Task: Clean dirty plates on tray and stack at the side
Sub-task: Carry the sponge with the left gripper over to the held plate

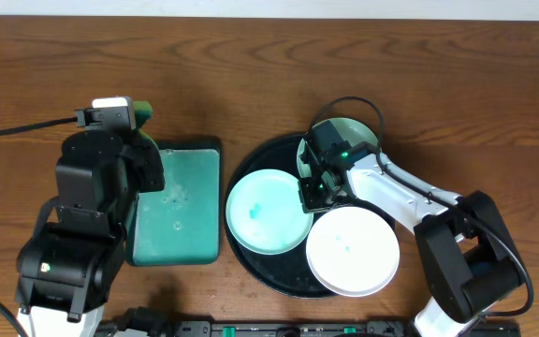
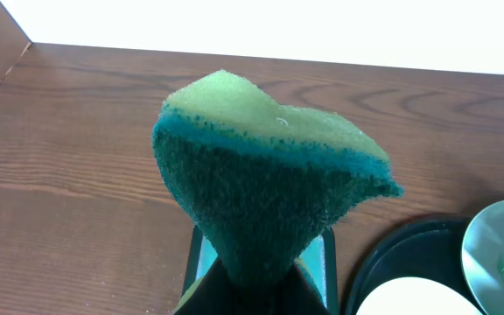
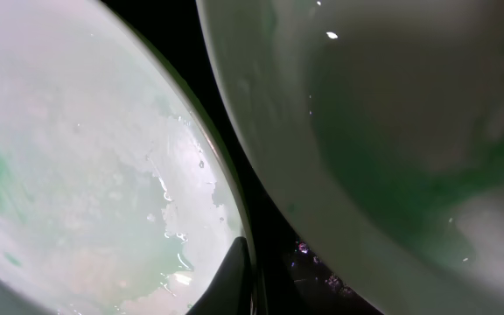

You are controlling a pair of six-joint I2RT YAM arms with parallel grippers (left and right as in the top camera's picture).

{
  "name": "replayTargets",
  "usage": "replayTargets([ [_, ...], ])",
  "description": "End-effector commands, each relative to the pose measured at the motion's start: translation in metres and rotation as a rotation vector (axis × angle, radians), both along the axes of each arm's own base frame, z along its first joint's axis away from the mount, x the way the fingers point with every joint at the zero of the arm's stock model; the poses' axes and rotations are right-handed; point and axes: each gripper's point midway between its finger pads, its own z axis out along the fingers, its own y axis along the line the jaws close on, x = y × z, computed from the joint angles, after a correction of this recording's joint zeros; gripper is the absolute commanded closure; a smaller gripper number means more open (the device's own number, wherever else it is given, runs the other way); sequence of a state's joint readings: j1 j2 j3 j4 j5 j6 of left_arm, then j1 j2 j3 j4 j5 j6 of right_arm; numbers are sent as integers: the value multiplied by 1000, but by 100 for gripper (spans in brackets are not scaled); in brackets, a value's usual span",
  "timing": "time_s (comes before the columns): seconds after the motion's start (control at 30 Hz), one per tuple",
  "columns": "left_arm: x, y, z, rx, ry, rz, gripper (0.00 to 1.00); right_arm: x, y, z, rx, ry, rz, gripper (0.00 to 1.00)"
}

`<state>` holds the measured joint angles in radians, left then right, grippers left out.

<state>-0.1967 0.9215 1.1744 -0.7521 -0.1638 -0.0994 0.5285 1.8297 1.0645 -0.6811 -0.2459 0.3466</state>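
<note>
Sponge [image 2: 269, 192] pinched in my left gripper [image 2: 256, 293], ready to scrub; my right gripper [image 1: 314, 187] at the rim of a mint plate [image 1: 265, 213], opening unclear

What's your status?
Left fingers shut on sponge. Right fingers low beside smeared mint plate, grip unclear. Three plates on black tray, none stacked aside.

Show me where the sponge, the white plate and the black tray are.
sponge [image 2: 269, 192], left wrist view, middle of its dark green face.
white plate [image 1: 352, 251], overhead view, centre of its face.
black tray [image 1: 260, 271], overhead view, bare floor near its lower-left rim.
</note>
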Motion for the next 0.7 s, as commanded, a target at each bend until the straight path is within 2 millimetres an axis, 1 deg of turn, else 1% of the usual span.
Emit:
replayTargets([
  [0.0,3,2,-1,24,6,6,93,-12,-6,-8,-30,27,32,99],
  [0.07,6,4,-13,33,55,17,93,-12,-6,-7,-30,26,32,99],
  [0.13,10,9,-34,44,142,51,93,-11,-6,-7,-28,23,32,99],
  [0.2,13,14,-61,47,254,83,93,-11,-6,-7,-28,23,32,99],
  [0.23,15,16,-80,48,327,105,93,-11,-6,-7,-28,23,32,99],
  [0.37,22,23,-141,49,563,166,93,-11,-6,-7,-28,23,32,99],
  [0.4,23,21,-160,37,634,160,93,-11,-6,-7,-28,23,32,99],
  [0.5,23,12,-208,-35,807,131,93,-11,-5,-7,-28,22,33,99],
  [0.57,20,6,-235,-88,907,112,93,-11,-5,-7,-27,20,32,99],
  [0.6,19,2,-246,-109,948,88,93,-10,-5,-7,-27,20,32,99],
  [0.67,18,-5,-257,-130,987,49,93,-11,-5,-7,-27,20,32,99],
])
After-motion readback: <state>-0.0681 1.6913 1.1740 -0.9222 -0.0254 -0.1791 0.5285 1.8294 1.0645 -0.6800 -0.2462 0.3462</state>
